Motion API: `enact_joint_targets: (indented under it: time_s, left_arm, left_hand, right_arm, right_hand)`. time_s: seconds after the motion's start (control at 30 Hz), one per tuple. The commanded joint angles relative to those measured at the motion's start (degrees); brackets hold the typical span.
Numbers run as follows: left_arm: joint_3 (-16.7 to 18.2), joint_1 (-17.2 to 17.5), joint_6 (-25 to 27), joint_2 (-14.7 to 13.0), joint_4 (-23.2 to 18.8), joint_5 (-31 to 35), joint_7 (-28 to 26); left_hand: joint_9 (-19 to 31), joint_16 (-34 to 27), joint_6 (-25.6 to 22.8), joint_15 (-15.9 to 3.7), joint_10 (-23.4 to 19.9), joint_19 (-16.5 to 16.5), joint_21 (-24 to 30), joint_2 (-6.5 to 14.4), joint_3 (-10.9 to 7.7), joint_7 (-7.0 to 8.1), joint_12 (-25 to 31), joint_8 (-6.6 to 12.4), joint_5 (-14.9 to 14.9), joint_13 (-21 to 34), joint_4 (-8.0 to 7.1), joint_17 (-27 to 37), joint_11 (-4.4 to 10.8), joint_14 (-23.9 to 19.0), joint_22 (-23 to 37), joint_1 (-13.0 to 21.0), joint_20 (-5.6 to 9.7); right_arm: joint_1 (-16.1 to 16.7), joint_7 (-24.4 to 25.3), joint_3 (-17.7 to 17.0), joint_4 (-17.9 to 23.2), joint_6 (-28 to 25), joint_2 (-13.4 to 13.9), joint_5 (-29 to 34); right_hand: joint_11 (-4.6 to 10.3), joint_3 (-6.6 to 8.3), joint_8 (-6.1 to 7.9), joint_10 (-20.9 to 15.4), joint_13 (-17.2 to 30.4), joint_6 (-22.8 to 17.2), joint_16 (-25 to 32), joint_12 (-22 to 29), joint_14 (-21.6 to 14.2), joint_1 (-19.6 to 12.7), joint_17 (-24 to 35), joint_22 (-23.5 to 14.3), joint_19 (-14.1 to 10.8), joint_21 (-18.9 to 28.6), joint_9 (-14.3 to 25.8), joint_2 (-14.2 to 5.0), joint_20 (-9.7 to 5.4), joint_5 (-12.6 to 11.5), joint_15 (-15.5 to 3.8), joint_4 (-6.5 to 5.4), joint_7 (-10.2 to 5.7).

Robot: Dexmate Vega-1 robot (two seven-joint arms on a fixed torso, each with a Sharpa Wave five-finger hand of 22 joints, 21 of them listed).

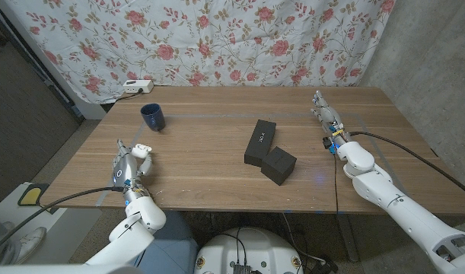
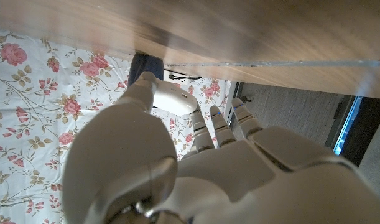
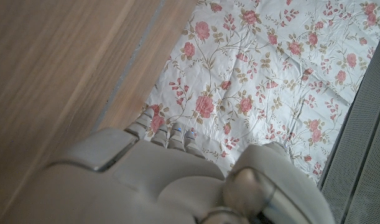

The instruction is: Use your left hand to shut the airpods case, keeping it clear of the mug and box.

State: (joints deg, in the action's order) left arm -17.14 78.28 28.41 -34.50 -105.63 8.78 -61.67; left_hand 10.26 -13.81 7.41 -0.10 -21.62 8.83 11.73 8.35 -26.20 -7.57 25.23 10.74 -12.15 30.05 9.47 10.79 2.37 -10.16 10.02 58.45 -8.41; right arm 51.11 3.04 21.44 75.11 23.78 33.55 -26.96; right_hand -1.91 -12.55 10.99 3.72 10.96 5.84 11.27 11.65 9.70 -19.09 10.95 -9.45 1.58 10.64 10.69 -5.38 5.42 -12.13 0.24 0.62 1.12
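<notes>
The left hand (image 1: 130, 164) is near the table's left front part and holds the white airpods case (image 1: 143, 148) at its fingertips; in the left wrist view the thumb (image 2: 140, 87) presses on the case (image 2: 174, 101). Whether the lid is closed cannot be told. The blue mug (image 1: 152, 116) stands farther back, well apart from the case. Two black boxes (image 1: 268, 153) lie touching at the wooden table's (image 1: 209, 175) middle. The right hand (image 1: 327, 120) is held above the table at the right, its fingers stretched out and holding nothing.

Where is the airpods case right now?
In the head view, the airpods case sits at the table's left side, at the left hand, nearer than the blue mug.
</notes>
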Motion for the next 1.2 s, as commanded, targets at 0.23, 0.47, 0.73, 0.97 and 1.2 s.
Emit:
enact_joint_targets:
  time_s: [0.23,0.47,0.73,0.97,1.2]
  left_arm:
    - [-0.79,-0.70,-3.55,1.53,0.15,3.57,-1.87]
    - [-1.25,-2.05,-3.63,2.62,-0.31,3.90,-1.22]
    - [-2.32,-3.80,-4.24,3.25,-1.05,4.68,-0.07]
    - [-3.93,-4.64,-3.96,3.61,-2.09,6.75,0.09]
    - [-4.84,-5.37,-5.80,4.56,-2.12,7.14,0.28]
  left_hand:
    - [0.28,-0.05,1.04,-0.93,-6.37,0.52,0.22,0.27,0.50,-0.38,0.17,-0.03,0.25,0.49,-0.09,0.32,6.85,-0.60,0.20,0.10,0.16]
    - [0.28,0.03,1.32,-1.12,-6.20,0.70,0.23,0.48,0.73,-1.26,0.18,0.04,0.34,0.72,-0.33,0.41,6.41,-0.72,0.22,0.05,0.25]
    - [0.28,0.13,1.26,-1.47,-6.25,0.77,0.19,0.51,1.01,-1.26,0.29,0.19,0.45,0.94,-0.44,0.46,7.04,-0.88,0.24,-0.03,0.36]
    - [0.27,0.22,0.50,-1.62,-6.47,0.89,0.17,0.54,1.28,-1.35,0.47,0.54,0.56,1.16,-0.52,0.51,7.11,-1.07,0.25,-0.13,0.51]
    - [0.27,0.38,0.35,-1.76,-6.66,0.93,0.14,0.47,1.27,-1.29,0.61,0.57,0.54,1.30,-0.21,0.45,7.20,-1.17,0.25,0.34,0.48]
  right_arm:
    - [0.78,-0.14,-0.38,0.92,0.33,0.49,0.01]
    - [1.00,-0.31,-0.44,1.04,0.71,0.56,0.05]
    - [1.42,-0.54,-0.51,1.39,0.92,0.65,-0.11]
    - [2.27,-0.12,-1.24,2.15,1.43,1.34,-0.06]
    - [3.43,0.24,-1.99,3.48,1.54,2.17,-0.19]
  right_hand:
    - [0.15,0.24,0.13,0.03,0.04,0.34,0.18,-0.15,2.99,-0.33,0.10,-0.30,-0.17,0.16,0.10,-0.29,0.03,-0.13,-0.43,0.08,-0.30]
    - [0.16,0.24,0.12,0.03,0.04,0.36,0.16,-0.15,3.04,-0.32,0.10,-0.30,-0.14,0.15,0.10,-0.27,0.05,-0.12,-0.45,0.09,-0.31]
    - [0.21,0.27,0.12,-0.02,0.04,0.38,0.14,-0.14,3.07,-0.34,0.10,-0.30,-0.07,0.12,0.10,-0.28,0.03,-0.11,-0.41,0.12,-0.28]
    - [0.00,0.35,0.13,-0.20,0.04,0.36,0.14,-0.08,3.07,-0.41,0.09,-0.30,-0.03,0.11,0.10,-0.35,0.00,-0.11,-0.27,0.16,-0.24]
    - [-0.30,0.43,0.12,-0.24,0.04,0.40,0.13,-0.08,3.08,-0.49,0.09,-0.30,-0.03,0.11,0.09,-0.44,-0.07,-0.12,-0.21,0.20,-0.23]
